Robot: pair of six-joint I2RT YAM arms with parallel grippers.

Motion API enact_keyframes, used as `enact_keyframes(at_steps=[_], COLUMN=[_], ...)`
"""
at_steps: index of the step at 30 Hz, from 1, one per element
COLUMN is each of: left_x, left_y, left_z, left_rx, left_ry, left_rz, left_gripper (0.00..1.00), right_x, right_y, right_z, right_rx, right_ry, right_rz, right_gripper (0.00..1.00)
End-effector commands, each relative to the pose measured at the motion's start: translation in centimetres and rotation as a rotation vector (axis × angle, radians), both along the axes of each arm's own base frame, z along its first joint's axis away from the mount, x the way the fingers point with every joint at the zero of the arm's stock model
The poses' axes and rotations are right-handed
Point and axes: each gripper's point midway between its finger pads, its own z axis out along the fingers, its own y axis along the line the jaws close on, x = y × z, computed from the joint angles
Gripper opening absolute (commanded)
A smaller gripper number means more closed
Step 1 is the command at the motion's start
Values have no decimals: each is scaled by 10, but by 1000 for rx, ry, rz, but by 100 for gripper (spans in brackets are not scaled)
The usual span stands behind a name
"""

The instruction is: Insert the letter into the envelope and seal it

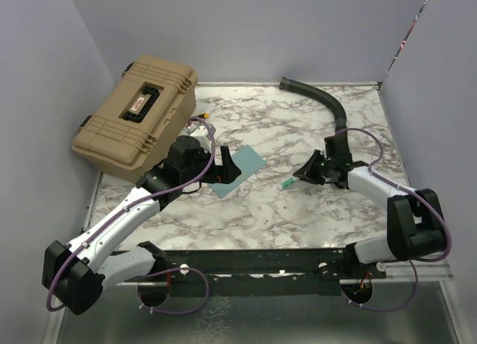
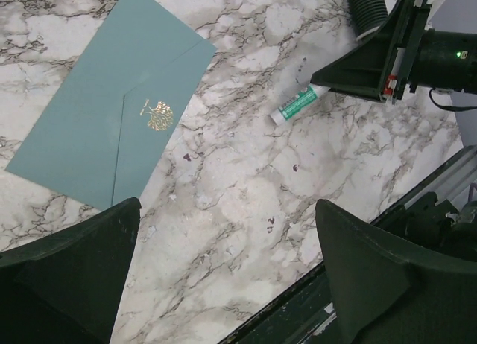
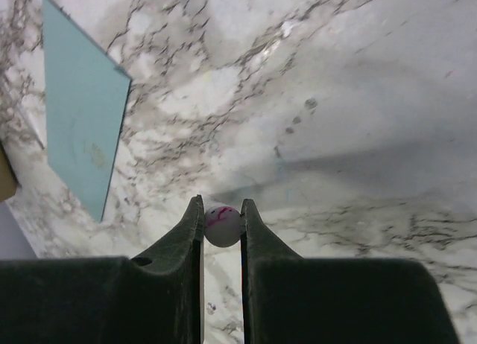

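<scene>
The teal envelope (image 1: 242,165) lies flat on the marble table with its pointed flap down and a gold emblem on it (image 2: 112,120). It also shows in the right wrist view (image 3: 82,135). The tan letter is not in view. My left gripper (image 1: 226,170) hovers over the envelope's near corner, jaws wide open and empty (image 2: 227,210). My right gripper (image 1: 304,174) is shut on a green-and-white glue stick (image 1: 288,183), whose body shows in the left wrist view (image 2: 298,103) and whose round white end sits between the fingertips (image 3: 222,226).
A tan hard case (image 1: 138,113) stands at the back left. A black corrugated hose (image 1: 328,102) curves along the back right. The dark front rail (image 1: 253,262) runs along the table's near edge. Grey walls enclose the table.
</scene>
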Motion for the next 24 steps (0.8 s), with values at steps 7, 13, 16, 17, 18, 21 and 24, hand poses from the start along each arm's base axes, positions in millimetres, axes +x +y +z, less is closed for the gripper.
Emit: enact_keyframes(at_steps=[7, 13, 16, 17, 18, 21, 24], left_x=[6, 9, 9, 9, 10, 11, 11], left_y=[2, 2, 2, 2, 3, 5, 7], left_z=[15, 43, 52, 53, 53, 52, 50], left_rx=[23, -14, -25, -26, -23, -17, -11], left_ry=[-33, -82, -97, -100, -101, -99, -96], left_rz=[3, 18, 18, 20, 25, 40, 49], left_gripper=[99, 99, 99, 99, 99, 99, 99], right_x=[8, 15, 13, 12, 10, 7, 3], right_y=[-49, -50, -49, -49, -50, -58, -69], right_z=[-44, -25, -19, -17, -14, -7, 11], right_rx=[-246, -252, -247, -250, -252, -288, -343], right_ry=[92, 40, 35, 30, 25, 17, -30], right_rz=[-53, -54, -42, -38, -42, -54, -82], right_gripper=[48, 60, 60, 60, 60, 60, 60])
